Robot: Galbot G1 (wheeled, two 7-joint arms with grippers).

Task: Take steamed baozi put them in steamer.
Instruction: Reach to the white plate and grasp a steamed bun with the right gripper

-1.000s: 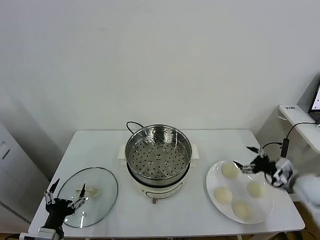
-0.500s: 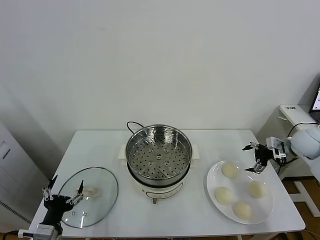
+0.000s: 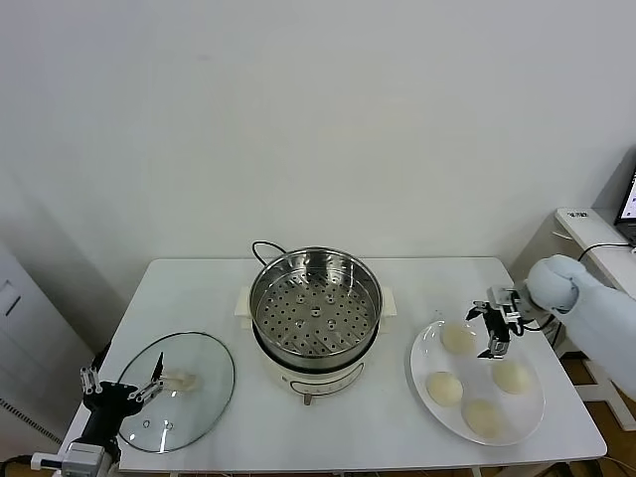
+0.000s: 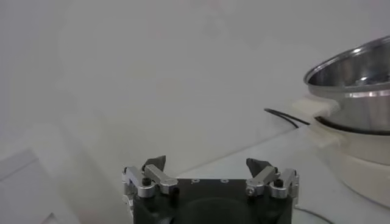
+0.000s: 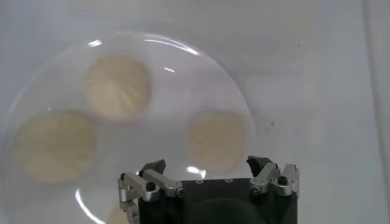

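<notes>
Pale cream baozi [image 3: 457, 339], four, sit on white plate [image 3: 427, 360], none in steamer [image 3: 314, 308] yet; our right tool [image 3: 494, 324] hovers over them, jaws spread for first pick; left tool [image 3: 119, 390] parked open near glass lid [image 3: 199, 365] at surface edge

- Pale cream baozi [image 3: 456, 339] on a plain white plate [image 3: 527, 412].
- Shiny silver steamer [image 3: 315, 304], tray dotted with dark holes, cream-white base, black cord [image 3: 261, 248].
- White table [image 3: 199, 288].
</notes>
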